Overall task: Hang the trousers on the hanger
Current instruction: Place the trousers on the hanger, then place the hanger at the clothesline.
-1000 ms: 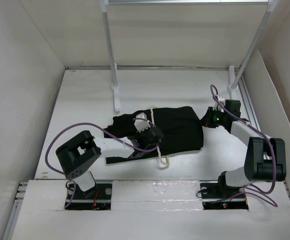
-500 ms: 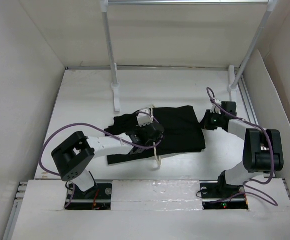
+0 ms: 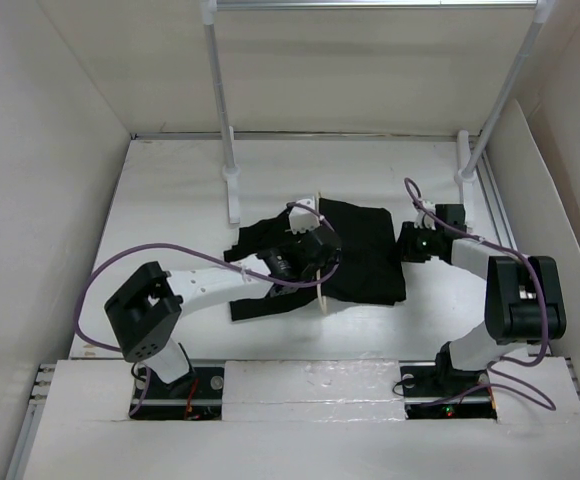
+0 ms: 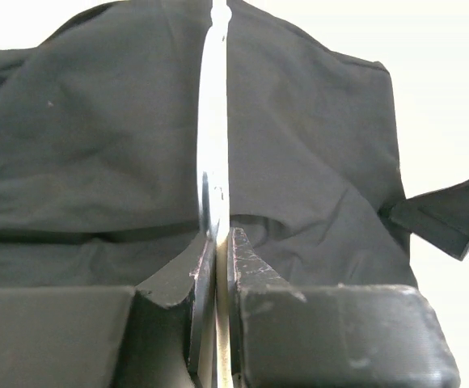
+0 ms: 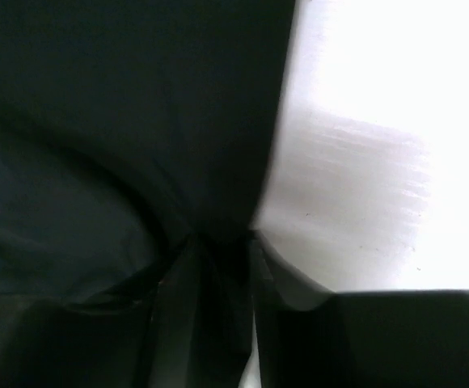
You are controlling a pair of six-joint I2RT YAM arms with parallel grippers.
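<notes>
The black trousers (image 3: 360,250) lie folded on the white table, mid-scene. The cream hanger (image 3: 321,290) runs front to back across them, mostly under my left gripper. My left gripper (image 3: 313,258) is shut on the hanger's thin bar (image 4: 215,162), which stands edge-on over the cloth (image 4: 97,145) in the left wrist view. My right gripper (image 3: 407,243) is at the trousers' right edge, opening at a fold of the black cloth (image 5: 121,145), with white table (image 5: 380,162) to its right. The hanger's hook is hidden.
Two white rack poles (image 3: 220,90) (image 3: 500,100) rise at the back, with a foot (image 3: 234,200) just left of the trousers. White walls close in left (image 3: 40,200), right and back. A purple cable (image 3: 170,252) loops from the left arm.
My left gripper has moved right and toward the back with the hanger, now turned more upright. The right gripper has moved down at the trousers' edge, and the cloth has bunched narrower.
</notes>
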